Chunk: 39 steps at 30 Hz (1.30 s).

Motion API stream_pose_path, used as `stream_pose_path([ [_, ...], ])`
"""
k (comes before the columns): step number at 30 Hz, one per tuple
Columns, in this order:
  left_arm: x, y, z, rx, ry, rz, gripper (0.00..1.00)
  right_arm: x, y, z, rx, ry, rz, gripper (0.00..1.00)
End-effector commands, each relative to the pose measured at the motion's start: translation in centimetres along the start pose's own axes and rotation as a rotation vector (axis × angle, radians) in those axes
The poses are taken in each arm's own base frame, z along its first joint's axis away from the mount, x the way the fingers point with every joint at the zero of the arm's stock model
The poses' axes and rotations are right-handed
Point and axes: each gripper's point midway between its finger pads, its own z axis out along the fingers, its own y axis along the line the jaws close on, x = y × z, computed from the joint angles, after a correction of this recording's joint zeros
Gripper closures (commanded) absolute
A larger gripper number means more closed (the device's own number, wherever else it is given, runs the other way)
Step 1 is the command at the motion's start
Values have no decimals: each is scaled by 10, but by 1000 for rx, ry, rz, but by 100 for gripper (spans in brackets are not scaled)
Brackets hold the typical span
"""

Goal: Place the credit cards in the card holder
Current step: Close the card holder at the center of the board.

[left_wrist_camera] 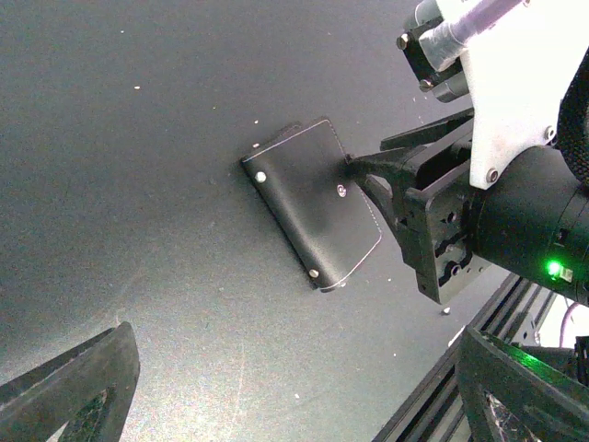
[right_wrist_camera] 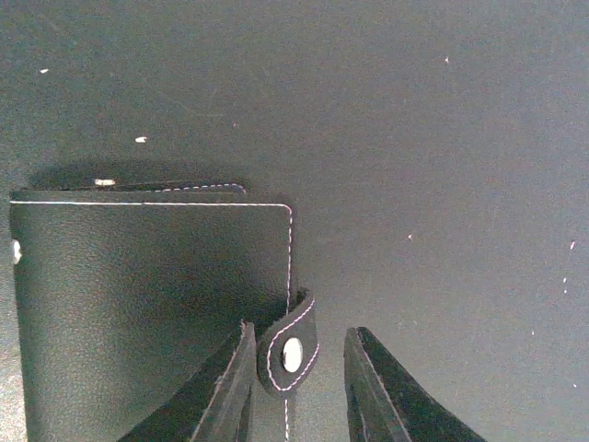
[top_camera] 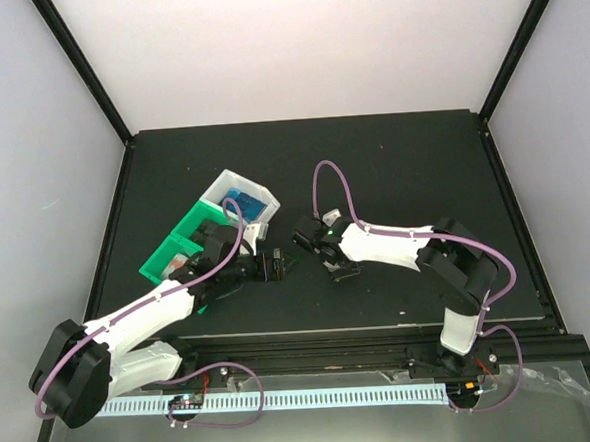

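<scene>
The card holder [left_wrist_camera: 313, 203] lies closed on the black table, black outside with white stitching and snap studs. In the right wrist view the card holder [right_wrist_camera: 147, 304] fills the lower left, and its snap strap [right_wrist_camera: 290, 348] stands up between my right gripper's fingers. My right gripper [right_wrist_camera: 299, 373] is open around the strap, which touches the left finger [right_wrist_camera: 225, 391]. My left gripper [left_wrist_camera: 294, 368] is wide open and empty, hovering a short way from the holder. Blue cards [top_camera: 242, 199] lie in the white tray [top_camera: 235, 182].
A green tray [top_camera: 176, 243] adjoins the white tray partly under my left arm. My right gripper [left_wrist_camera: 409, 198] shows at the holder's right edge in the left wrist view. The table's front rail [top_camera: 312, 340] runs some way in front of both grippers [top_camera: 271, 266] [top_camera: 306, 242].
</scene>
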Motion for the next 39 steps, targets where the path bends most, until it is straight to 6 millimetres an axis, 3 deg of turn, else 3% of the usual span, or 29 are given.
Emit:
stream_pose_path([
  [1, -4, -9, 0, 29, -8, 12, 5, -11, -5, -1, 36, -27, 21, 71],
  [5, -4, -7, 0, 19, -6, 11, 4, -11, -1, -1, 15, -25, 10, 64],
  [16, -2, -5, 1, 12, 1, 9, 5, -7, 3, 3, 8, -8, 9, 64],
  [31, -3, -5, 1, 10, 0, 8, 4, -7, -3, 2, 31, -15, 20, 93],
  [39, 0, 4, 5, -28, 10, -28, 1, -10, -7, -3, 29, -38, 47, 99],
])
